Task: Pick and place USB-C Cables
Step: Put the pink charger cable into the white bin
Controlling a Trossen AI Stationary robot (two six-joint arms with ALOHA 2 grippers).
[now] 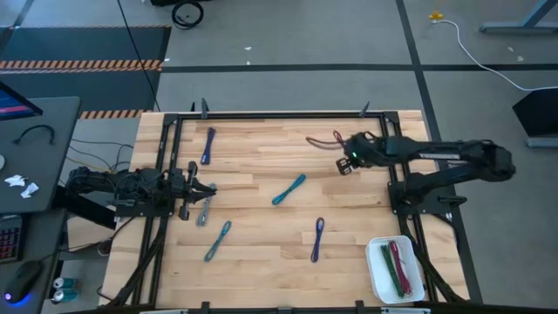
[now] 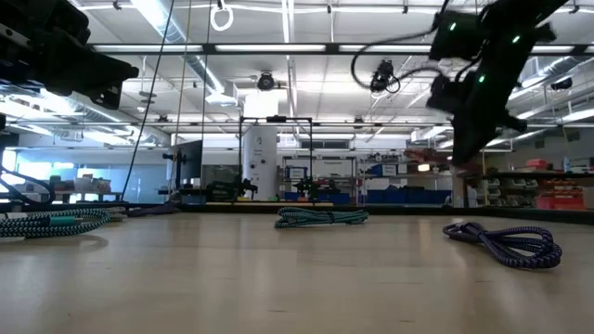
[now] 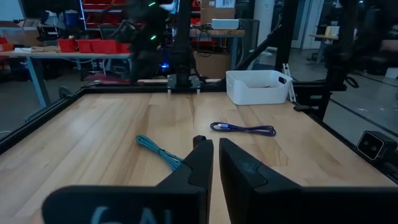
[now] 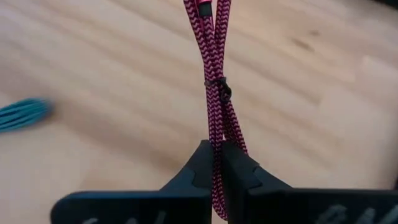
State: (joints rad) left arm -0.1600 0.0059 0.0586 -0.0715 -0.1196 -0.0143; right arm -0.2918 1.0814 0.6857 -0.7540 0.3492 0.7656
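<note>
My right gripper (image 1: 343, 163) is over the table's far right part, shut on a dark red USB-C cable (image 1: 323, 140), and it shows high above the table in the low view (image 2: 467, 148). My left gripper (image 1: 209, 192) waits shut at the table's left side, next to a grey cable (image 1: 204, 212) that lies flat. Also flat on the wood are a purple cable (image 1: 208, 145) near the far edge, a teal one (image 1: 289, 188) in the middle, a second purple one (image 1: 317, 239) and a teal-blue one (image 1: 218, 241) toward the near edge. My right gripper pinches the dark red cable bundle between its two fingers near one end (image 4: 217, 158), short of the tie (image 4: 217, 84). The fingers lie along the bundle, which runs on straight ahead of them. The bundle is lifted clear of the table.
A white bin (image 1: 375, 262) stands at the near right corner with green and red cables in it. A black frame (image 1: 261, 114) runs along the table's edges. Bare wood lies between the cables in the middle.
</note>
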